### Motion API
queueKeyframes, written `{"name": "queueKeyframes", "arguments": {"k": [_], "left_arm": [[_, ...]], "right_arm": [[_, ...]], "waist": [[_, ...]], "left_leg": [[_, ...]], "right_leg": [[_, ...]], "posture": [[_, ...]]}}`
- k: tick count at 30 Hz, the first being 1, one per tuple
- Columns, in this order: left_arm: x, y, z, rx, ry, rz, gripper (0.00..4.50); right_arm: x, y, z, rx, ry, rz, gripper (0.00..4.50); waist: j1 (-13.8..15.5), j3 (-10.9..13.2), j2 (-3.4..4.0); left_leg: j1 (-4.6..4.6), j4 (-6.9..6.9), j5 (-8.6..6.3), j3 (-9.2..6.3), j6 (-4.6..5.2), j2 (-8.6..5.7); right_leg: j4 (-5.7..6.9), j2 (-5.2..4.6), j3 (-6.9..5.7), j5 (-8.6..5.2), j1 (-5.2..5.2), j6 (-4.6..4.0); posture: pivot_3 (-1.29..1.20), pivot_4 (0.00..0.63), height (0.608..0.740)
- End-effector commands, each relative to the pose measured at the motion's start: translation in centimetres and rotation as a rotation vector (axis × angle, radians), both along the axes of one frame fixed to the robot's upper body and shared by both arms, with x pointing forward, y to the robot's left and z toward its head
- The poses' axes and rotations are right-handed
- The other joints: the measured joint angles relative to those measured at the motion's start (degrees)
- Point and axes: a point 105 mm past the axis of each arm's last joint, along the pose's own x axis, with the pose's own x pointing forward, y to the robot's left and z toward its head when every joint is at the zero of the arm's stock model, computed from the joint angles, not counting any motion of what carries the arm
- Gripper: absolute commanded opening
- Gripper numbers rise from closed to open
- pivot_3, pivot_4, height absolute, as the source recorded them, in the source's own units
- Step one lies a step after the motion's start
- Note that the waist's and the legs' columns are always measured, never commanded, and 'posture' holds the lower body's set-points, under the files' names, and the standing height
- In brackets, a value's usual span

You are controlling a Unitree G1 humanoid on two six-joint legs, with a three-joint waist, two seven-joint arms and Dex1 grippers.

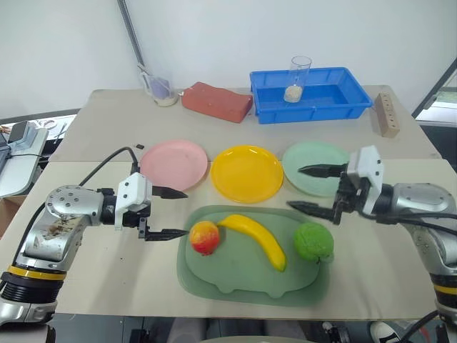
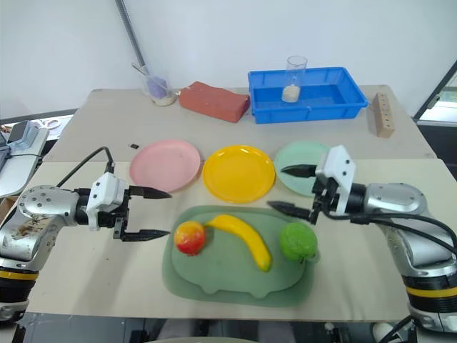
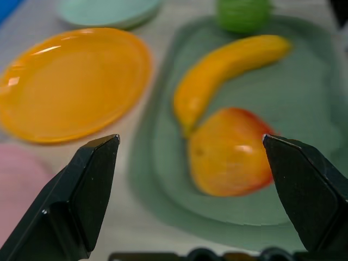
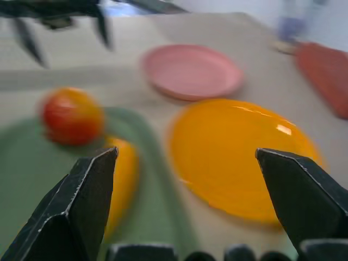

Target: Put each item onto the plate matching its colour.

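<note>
Fruit sits untouched on a dull green tray [image 1: 214, 275] at the near edge of a beige table [image 1: 100, 264]: from left to right, a red-and-yellow apple [image 1: 205, 237], a curved yellow banana [image 1: 255, 239] with its tip against the apple and a bumpy green fruit [image 1: 313, 241] lying apart from the others. At the far left, the left gripper [image 1: 171, 213] points inward toward the tray, its two black fingers spread wide and empty, one tip just beside the apple without clearly touching it. Behind the tray runs a row of three round plates, all bare: a pink plate [image 1: 173, 163] on the left, a yellow plate [image 1: 247, 172] in the middle and a pale mint green plate [image 1: 314, 168] on the right. At the right, the right gripper [image 1: 308, 189] points inward, fingers also spread wide and holding nothing, hovering over the near edge of the mint green plate. Along the far side of the table stand a small cup [image 1: 161, 91], a red brick-shaped block [image 1: 216, 101], a blue bin [image 1: 311, 94] with a clear glass [image 1: 298, 78] inside it, and a wooden block [image 1: 386, 114].
</note>
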Motion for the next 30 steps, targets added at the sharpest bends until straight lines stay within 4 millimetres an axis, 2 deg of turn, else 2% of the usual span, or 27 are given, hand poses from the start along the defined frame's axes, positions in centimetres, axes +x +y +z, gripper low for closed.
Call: {"name": "queueKeyframes", "arguments": {"k": [1,6,11,17,22,27,30], "left_arm": [[-0.6,-1.0,0.0,-0.005,-0.011,-0.064,4.50],[-0.9,-2.4,-2.3,-0.003,0.000,-0.098,4.50],[0.2,-3.7,-3.6,-0.041,-0.012,-0.065,4.50],[0.7,-4.2,-5.5,-0.016,-0.035,-0.067,4.50],[0.8,-4.2,-6.0,-0.004,-0.043,-0.064,4.50],[1.0,-4.3,-5.5,-0.034,-0.044,-0.050,3.21],[1.3,-4.0,-5.1,-0.040,-0.047,-0.030,3.19]], "right_arm": [[-2.3,1.8,0.5,-0.026,-0.003,0.131,4.49],[-3.9,2.7,-0.8,-0.066,0.024,0.207,4.49],[-4.4,3.3,-0.4,-0.053,0.020,0.223,4.49],[-4.0,3.8,0.4,-0.033,0.005,0.219,4.49],[-3.9,3.8,0.4,-0.036,-0.002,0.214,4.49],[-3.8,3.9,0.4,-0.029,-0.002,0.210,4.50],[-3.6,3.9,0.5,-0.024,-0.006,0.208,4.50]], "waist": [[0.26,0.00,-0.01],[1.07,0.00,-0.04],[1.18,0.00,-0.05],[1.04,-0.03,-0.08],[1.11,-0.04,-0.07],[1.11,-0.04,-0.07],[1.10,-0.05,-0.07]], "left_leg": [[-0.03,0.00,0.00,0.05,0.00,0.01],[-0.11,0.05,0.00,0.14,-0.01,0.06],[-0.22,0.10,0.01,0.16,0.01,0.08],[-0.18,0.15,0.02,0.12,0.03,0.08],[-0.18,0.15,0.02,0.12,0.03,0.08],[-0.18,0.16,0.02,0.13,0.03,0.08],[-0.18,0.16,0.02,0.13,0.03,0.08]], "right_leg": [[-0.02,-0.02,0.01,0.01,-0.04,-0.01],[-0.06,-0.04,0.03,0.06,-0.23,-0.11],[0.03,0.06,0.04,0.15,-0.37,-0.19],[0.05,0.10,0.04,0.18,-0.37,-0.15],[0.07,0.11,0.04,0.19,-0.37,-0.13],[0.08,0.11,0.03,0.20,-0.37,-0.12],[0.10,0.12,0.03,0.20,-0.37,-0.11]], "posture": [[0.00,0.150,0.740],[0.00,0.150,0.740],[0.00,0.150,0.740],[0.00,0.150,0.740],[0.00,0.150,0.740],[0.00,0.150,0.740],[0.00,0.150,0.740]]}}
